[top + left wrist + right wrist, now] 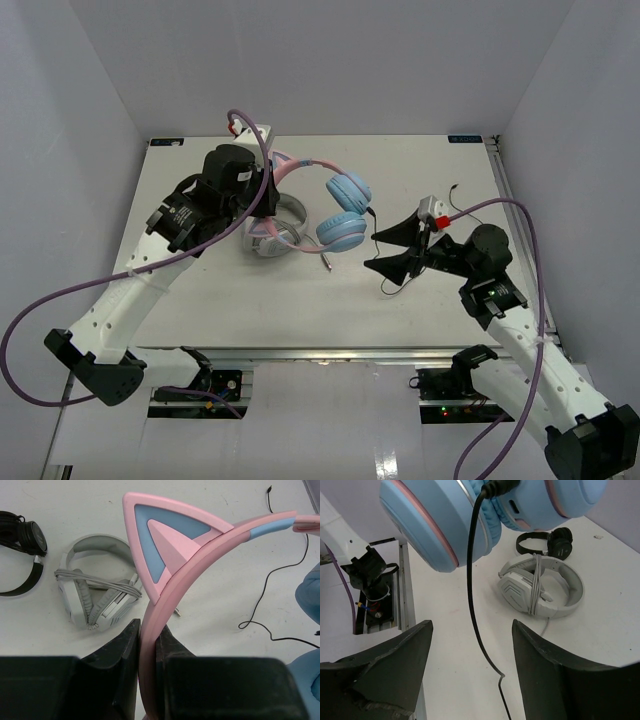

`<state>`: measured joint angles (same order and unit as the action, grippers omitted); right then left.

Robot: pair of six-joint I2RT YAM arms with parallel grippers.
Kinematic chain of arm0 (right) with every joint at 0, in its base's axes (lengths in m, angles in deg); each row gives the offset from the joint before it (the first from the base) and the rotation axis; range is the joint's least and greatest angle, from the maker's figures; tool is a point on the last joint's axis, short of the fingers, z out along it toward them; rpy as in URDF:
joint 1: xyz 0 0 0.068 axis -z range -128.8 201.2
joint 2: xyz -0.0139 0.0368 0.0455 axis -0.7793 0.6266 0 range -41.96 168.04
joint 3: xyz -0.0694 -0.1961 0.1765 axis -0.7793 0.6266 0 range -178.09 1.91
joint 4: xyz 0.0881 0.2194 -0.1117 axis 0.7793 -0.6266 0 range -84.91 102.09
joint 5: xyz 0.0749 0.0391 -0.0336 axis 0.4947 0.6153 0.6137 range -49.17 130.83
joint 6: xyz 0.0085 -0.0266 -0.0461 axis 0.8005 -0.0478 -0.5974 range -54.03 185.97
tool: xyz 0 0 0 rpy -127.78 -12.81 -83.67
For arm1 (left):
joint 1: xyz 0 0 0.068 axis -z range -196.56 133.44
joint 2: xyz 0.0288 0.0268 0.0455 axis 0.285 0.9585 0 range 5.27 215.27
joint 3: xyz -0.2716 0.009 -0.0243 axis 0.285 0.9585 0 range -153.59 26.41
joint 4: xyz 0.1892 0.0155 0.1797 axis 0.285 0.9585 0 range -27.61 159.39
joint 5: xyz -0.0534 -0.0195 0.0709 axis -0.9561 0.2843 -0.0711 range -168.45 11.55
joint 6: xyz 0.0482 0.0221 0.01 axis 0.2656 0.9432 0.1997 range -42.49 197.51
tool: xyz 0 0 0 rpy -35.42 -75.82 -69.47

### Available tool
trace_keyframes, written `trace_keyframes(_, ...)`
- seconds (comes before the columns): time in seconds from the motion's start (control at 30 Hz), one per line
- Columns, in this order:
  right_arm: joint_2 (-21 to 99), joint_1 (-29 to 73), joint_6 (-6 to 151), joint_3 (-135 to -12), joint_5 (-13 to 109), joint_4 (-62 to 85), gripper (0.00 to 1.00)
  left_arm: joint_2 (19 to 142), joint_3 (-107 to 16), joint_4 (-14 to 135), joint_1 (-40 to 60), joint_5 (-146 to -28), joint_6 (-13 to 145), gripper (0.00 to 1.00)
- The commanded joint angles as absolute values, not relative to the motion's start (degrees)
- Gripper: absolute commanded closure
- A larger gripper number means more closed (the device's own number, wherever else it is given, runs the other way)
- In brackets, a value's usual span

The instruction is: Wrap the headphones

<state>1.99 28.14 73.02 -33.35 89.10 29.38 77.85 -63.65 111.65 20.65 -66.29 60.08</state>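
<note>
On the right side of the table (300,310), the right gripper (370,250) points left with its jaws spread wide, holding nothing. The thin dark cable (470,580) drops from a light blue ear cup (432,522) and passes between the two fingers, clear of both in the right wrist view; its loose end trails on the tabletop near this gripper.

Just left of those fingertips hang the headphones (340,205), lifted off the table, with the two ear cups on the right and the pink headband arching left. The left gripper (149,632) pinches that headband tightly between its fingers, just below a pink cat ear (170,545).

Beneath the headband, the grey-white headphones (97,595) lie flat with their own cord wound around them. The small black headphones (22,550) lie just beside them, on their left.
</note>
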Motion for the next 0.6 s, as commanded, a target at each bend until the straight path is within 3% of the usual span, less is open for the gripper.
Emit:
trace_keyframes(0.0, 3.2, 25.1, 70.7, -31.1, 86.6, 33.7, 0.31, 74.6, -66.7, 108.0, 20.4, -68.5, 57.7, 1.0)
trace_keyframes(0.57, 4.4, 23.2, 70.4, -21.3, 83.6, 44.4, 0.5, 71.8, -66.6, 106.9, 20.4, -73.6, 55.9, 1.0)
